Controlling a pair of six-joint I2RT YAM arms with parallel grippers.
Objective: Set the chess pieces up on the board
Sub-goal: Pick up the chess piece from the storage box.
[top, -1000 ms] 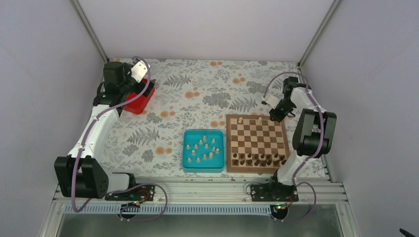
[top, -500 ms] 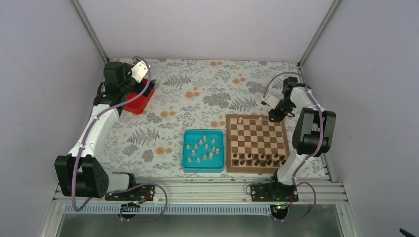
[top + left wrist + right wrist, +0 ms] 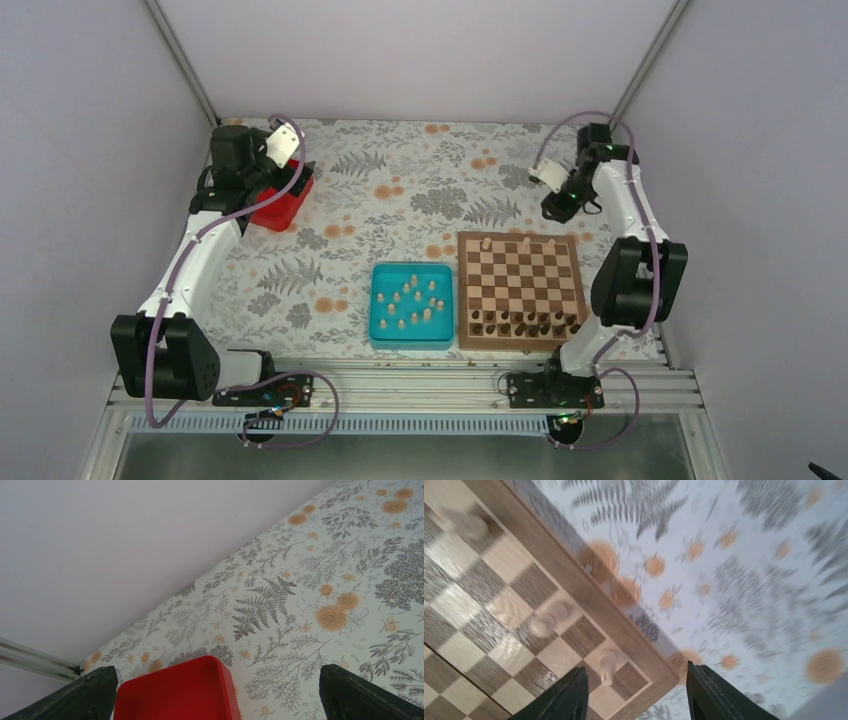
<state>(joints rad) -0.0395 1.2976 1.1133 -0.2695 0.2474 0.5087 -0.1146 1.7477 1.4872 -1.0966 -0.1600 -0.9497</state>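
Note:
The board [image 3: 520, 282] lies right of centre, with dark chessmen along its near row. Three pale chess pieces stand on its far row; the rightmost one [image 3: 551, 244] also shows in the blurred right wrist view as a beige piece [image 3: 607, 664] near the board's [image 3: 499, 580] corner. My right gripper [image 3: 553, 209] hangs open above the cloth just beyond the board's far edge, and its fingers [image 3: 569, 695] hold nothing. Several more pale pieces [image 3: 411, 298] sit in the teal tray [image 3: 378, 330]. My left gripper [image 3: 295, 178] is open over the red box [image 3: 175, 690].
The red box [image 3: 281, 207] sits at the far left on the flowered tablecloth [image 3: 400, 190]. The teal tray lies close against the board's left side. Grey walls close in the table on the left, right and back.
My right gripper opened, left a third pale piece standing on the board's far row, then rose and drew back past the far edge. The left arm has not moved.

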